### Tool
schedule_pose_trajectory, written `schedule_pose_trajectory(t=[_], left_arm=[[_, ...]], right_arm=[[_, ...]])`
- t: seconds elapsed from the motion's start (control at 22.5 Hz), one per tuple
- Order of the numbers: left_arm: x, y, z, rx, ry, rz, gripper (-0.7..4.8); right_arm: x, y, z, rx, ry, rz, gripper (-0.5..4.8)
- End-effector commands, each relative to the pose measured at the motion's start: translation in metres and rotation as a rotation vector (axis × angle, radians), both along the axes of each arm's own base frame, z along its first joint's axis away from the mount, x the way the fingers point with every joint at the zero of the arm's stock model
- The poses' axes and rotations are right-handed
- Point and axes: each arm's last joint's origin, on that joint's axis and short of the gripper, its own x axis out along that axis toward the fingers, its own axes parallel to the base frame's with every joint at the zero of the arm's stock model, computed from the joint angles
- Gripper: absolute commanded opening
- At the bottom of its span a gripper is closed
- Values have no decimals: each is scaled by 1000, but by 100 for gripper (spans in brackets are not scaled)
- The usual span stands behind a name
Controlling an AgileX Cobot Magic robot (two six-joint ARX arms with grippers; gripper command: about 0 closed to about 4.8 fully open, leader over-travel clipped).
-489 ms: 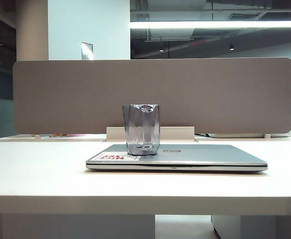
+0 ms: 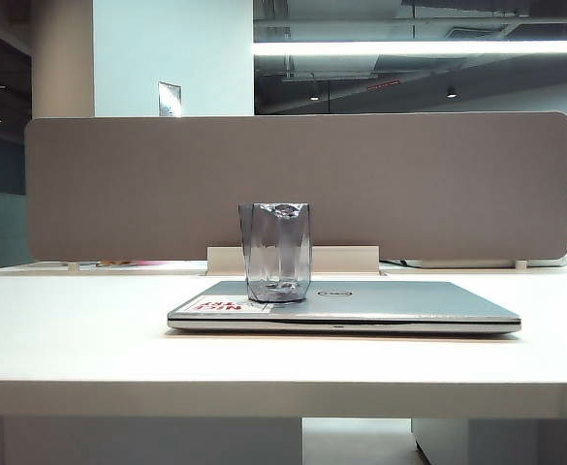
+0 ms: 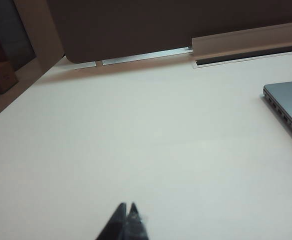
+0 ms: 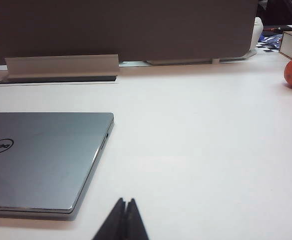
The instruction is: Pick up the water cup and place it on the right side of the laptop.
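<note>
On top of the closed laptop (image 2: 346, 305), toward its stickered corner, the water cup (image 2: 275, 252) stands upright. No step has begun: the left hand (image 3: 126, 210) and right hand (image 4: 125, 205) hang over bare worktop (image 2: 70, 329) flanking the laptop, fingers pressed together. Next move: spread a hand's fingers and reach for the cup.

Exterior cam: low, near table (image 2: 70, 339) edge height, facing 12 o'clock at grey partition (image 2: 293, 184); laptop (image 2: 361, 305) centre.
L wrist cam: low over table, laptop at 3 o'clock.
R wrist cam: low, close, laptop at 9 o'clock.
Shared by all: laptop, partition.
</note>
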Motion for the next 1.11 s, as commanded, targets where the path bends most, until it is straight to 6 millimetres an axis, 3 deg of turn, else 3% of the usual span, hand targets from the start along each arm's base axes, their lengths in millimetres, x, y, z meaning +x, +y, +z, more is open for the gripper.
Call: schedule_pose_trajectory(t=[0.04,0.36,0.58,0.93,1.11], left_arm=[[0,0,2,6,-11,0,-3],[0,0,2,-34,-12,0,-3],[0,-1,2,-163,-12,-14,-4],[0,-1,2,-174,-8,-19,-3],[0,-1,1,-175,-5,-19,-3]], right_arm=[[0,0,-1,-4,-5,2,-6],[0,1,-1,3,-3,40,-5],[0,4,-1,100,4,127,-6],[-4,13,19,225,-76,295,-6],[-7,18,43,228,-110,305,-6]])
